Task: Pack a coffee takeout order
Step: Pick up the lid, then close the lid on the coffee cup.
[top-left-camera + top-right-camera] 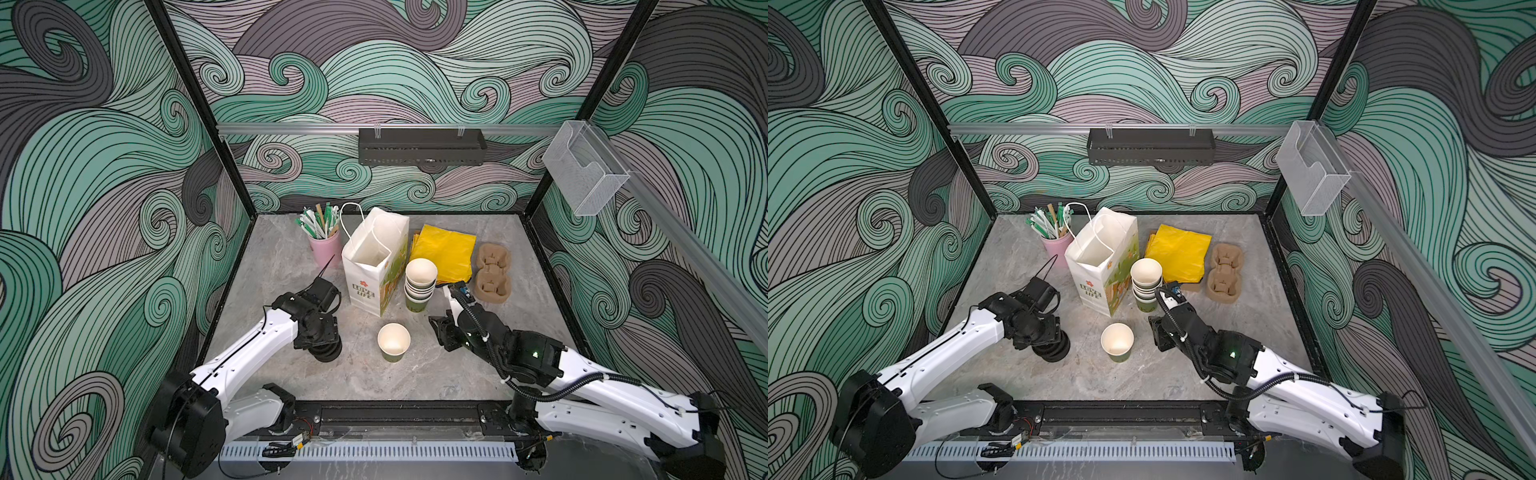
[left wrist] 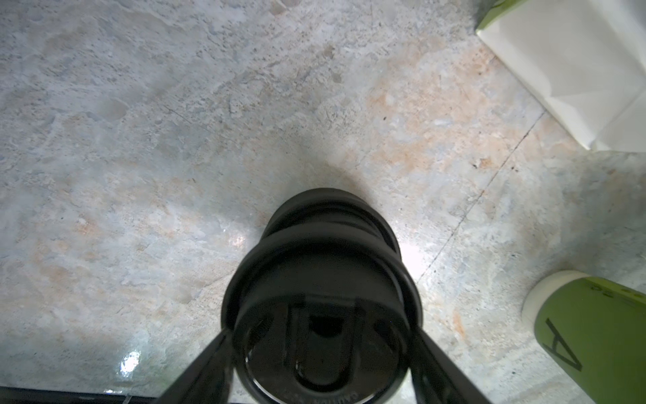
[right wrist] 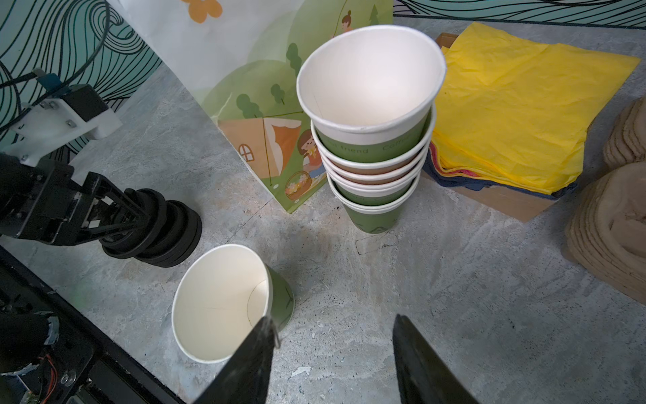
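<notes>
A single green paper cup (image 1: 393,341) (image 1: 1117,341) (image 3: 223,300) with a white lining is seen standing upright and lidless on the grey stone-patterned table (image 1: 291,266), near its front middle, between the two arms.

Just beside the cup, on the left arm's side, a squat stack of black plastic lids (image 1: 328,351) (image 1: 1054,349) (image 3: 157,227) is found. The left gripper (image 1: 320,340) (image 2: 320,332) is lowered over it, and its two fingers are set against opposite sides of the topmost black lid (image 2: 321,314), which sits on the stack.

On the cup's other side, the right gripper (image 1: 440,332) (image 3: 332,318) is held above the table with its fingers spread and nothing between them.

Behind the cup, a leaning stack of lidless green paper cups (image 1: 420,282) (image 1: 1146,282) (image 3: 370,105) is placed just beside an open white paper bag with a green printed scene (image 1: 374,266) (image 1: 1100,257).

To the right of that stack, a thin bright-yellow sheet (image 1: 444,251) (image 1: 1179,249) (image 3: 517,115) is laid on top of a pile of other sheets. A stack of tan moulded-pulp two-cup carriers (image 1: 492,272) (image 1: 1225,272) (image 3: 615,224) is set just beyond it, toward the right wall.

A pink cup filled with wrapped straws and stirrers (image 1: 326,247) (image 1: 1057,245) is seen at the back, left of the bag.
</notes>
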{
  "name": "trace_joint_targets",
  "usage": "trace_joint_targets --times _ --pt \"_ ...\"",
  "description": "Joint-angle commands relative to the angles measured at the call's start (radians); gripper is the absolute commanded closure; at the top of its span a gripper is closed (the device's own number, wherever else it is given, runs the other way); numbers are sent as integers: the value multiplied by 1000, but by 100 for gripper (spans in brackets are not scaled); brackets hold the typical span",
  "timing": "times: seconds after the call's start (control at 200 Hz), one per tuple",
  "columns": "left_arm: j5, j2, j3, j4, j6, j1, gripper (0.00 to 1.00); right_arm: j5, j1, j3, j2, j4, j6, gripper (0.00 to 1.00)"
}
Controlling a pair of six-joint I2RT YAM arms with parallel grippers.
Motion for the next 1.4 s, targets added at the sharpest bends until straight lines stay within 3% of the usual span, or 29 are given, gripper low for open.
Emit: trace_joint_targets --times 0.0,0.19,0.35,0.855,1.006,1.151,1.246,1.391 --pt "30 -51 34 -60 -19 3 27 -4 -7 6 -1 -14 25 44" --pt "69 -124 59 -105 -30 -17 28 -3 -10 8 -4 -16 24 44" --pt "75 -133 108 -163 -64 -87 30 -3 -20 5 -7 -16 25 43" --pt "-136 -17 293 -270 -290 -588 31 23 -78 11 -63 -82 7 43" --pt "-173 38 355 -217 -158 -689 32 25 -95 5 -76 -90 2 43" --pt "-160 137 432 -201 79 -692 33 36 -100 17 -89 -119 -4 43" --pt "-200 201 509 -244 158 -690 32 53 -102 25 -117 -154 0 43" --pt "-172 296 596 -285 320 -685 31 90 -101 27 -173 -207 16 43"
